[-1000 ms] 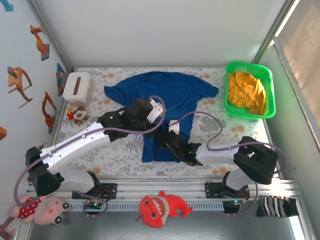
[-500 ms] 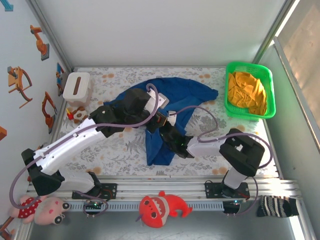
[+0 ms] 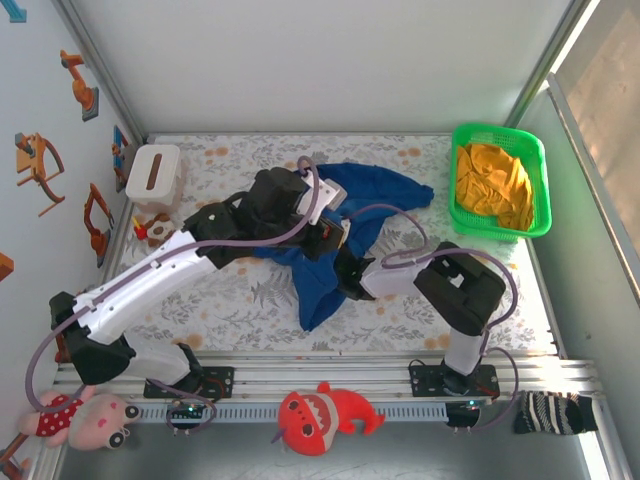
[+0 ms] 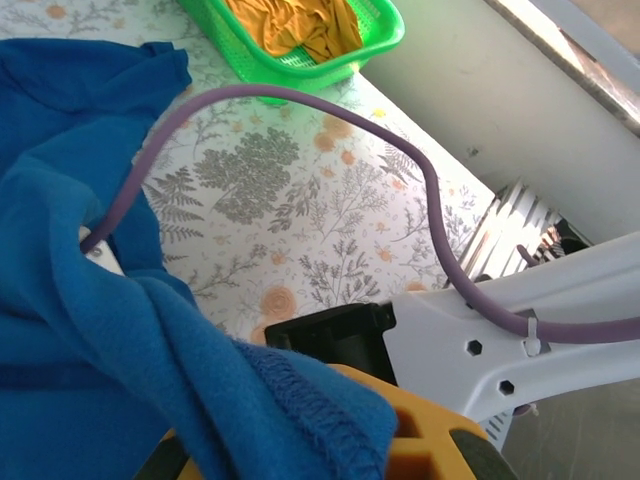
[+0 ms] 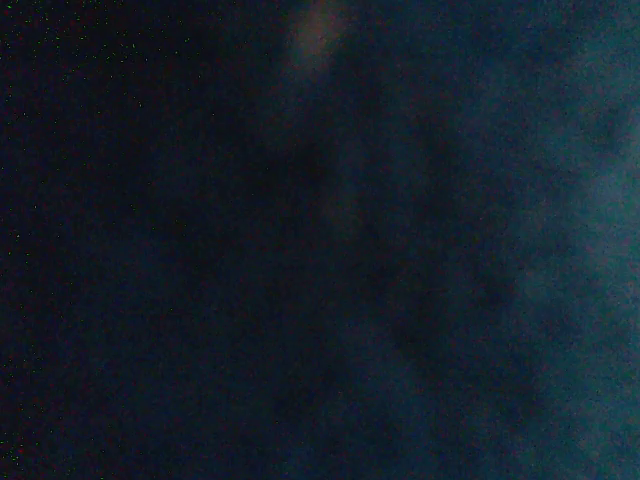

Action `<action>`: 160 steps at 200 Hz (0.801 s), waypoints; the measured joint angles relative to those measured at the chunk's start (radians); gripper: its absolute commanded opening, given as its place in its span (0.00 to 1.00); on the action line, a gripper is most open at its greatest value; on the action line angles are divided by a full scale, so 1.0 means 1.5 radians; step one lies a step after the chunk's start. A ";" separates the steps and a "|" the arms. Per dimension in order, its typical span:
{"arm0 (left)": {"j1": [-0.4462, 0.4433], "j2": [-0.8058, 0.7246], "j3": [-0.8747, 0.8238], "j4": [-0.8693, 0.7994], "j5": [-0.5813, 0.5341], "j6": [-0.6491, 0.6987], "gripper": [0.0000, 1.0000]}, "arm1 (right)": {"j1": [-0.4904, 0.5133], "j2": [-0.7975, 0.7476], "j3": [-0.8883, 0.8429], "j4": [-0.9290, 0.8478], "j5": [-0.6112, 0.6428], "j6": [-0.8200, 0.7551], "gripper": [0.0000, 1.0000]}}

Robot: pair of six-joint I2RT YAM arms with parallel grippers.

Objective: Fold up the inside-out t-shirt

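The inside-out t-shirt (image 3: pixel 383 188) lies near the middle of the floral-covered table (image 3: pixel 235 300), no longer spread but gathered into a crumpled royal-blue band. One end reaches toward the green basket (image 3: pixel 497 130) at the far right. The other end hangs down as a narrow tongue toward the near edge (its tip sits between the two arms). The cloth looks soft and thick, with deep folds where it is bunched.

The left gripper (image 3: pixel 326 238) sits at the middle of that bunch, its jaws closed on the cloth. In the left wrist view the blue fabric (image 4: pixel 120 350) drapes over its yellow-orange finger (image 4: pixel 432 446), showing a stitched hem edge.

The right gripper (image 3: pixel 347 272) is just beside it, nearer the front, with its jaws also closed and its tip sunk in the shirt's fold. In the right wrist view dark blue cloth (image 5: pixel 520 250) presses against the lens.

An orange-yellow garment (image 3: pixel 492 185) lies in the basket, well apart from the shirt. A white tissue box (image 3: pixel 153 175) stands at the far left corner.
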State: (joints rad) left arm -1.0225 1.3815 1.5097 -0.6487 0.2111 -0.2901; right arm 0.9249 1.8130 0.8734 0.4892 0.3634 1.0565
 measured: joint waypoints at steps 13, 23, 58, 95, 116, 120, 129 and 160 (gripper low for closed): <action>-0.018 0.016 0.007 0.003 0.003 -0.010 0.00 | -0.010 0.001 0.017 -0.017 -0.006 0.006 0.00; -0.035 0.039 0.029 0.004 0.008 -0.025 0.00 | -0.020 0.005 0.036 -0.024 -0.012 0.012 0.00; -0.126 0.153 0.205 0.030 0.021 -0.066 0.00 | -0.071 0.024 0.071 -0.014 -0.050 0.052 0.00; -0.148 0.162 0.245 0.064 0.051 -0.084 0.00 | -0.128 0.061 0.070 0.001 -0.093 0.092 0.01; -0.143 0.161 0.233 0.084 0.052 -0.099 0.00 | -0.138 0.069 0.066 -0.001 -0.113 0.103 0.11; -0.142 0.160 0.230 0.088 0.052 -0.100 0.00 | -0.139 0.069 0.065 -0.001 -0.116 0.104 0.14; -0.142 0.159 0.223 0.097 0.052 -0.104 0.00 | -0.140 0.069 0.064 0.001 -0.124 0.109 0.20; -0.138 0.158 0.214 0.120 0.056 -0.121 0.00 | -0.139 0.069 0.064 0.011 -0.146 0.112 0.34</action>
State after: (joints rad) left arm -1.2301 1.6184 1.8301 -0.4694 0.2958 -0.4709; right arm 0.7158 1.9167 0.9688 0.5060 0.1436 1.2243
